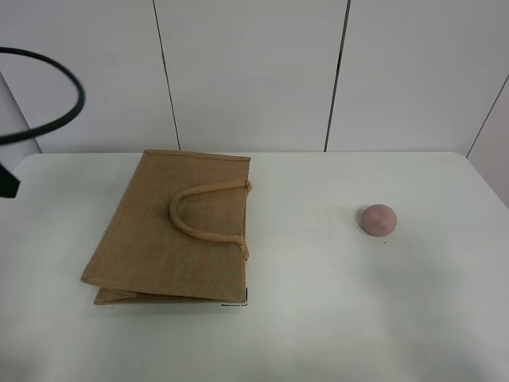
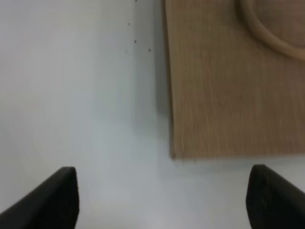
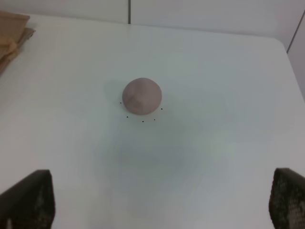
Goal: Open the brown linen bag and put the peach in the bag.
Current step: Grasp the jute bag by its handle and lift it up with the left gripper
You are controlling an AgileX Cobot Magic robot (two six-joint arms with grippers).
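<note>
On the white table the brown linen bag lies flat and closed, the peach sits well apart on the right arm's side, and the left gripper and right gripper hang wide open, empty, so I judge nothing begun.

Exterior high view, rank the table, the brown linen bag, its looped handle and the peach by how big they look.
1. table
2. brown linen bag
3. looped handle
4. peach

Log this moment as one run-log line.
brown linen bag flat, closed, on table | peach right of bag, apart | left gripper open, empty, near bag corner | right gripper open, empty, short of peach
</note>
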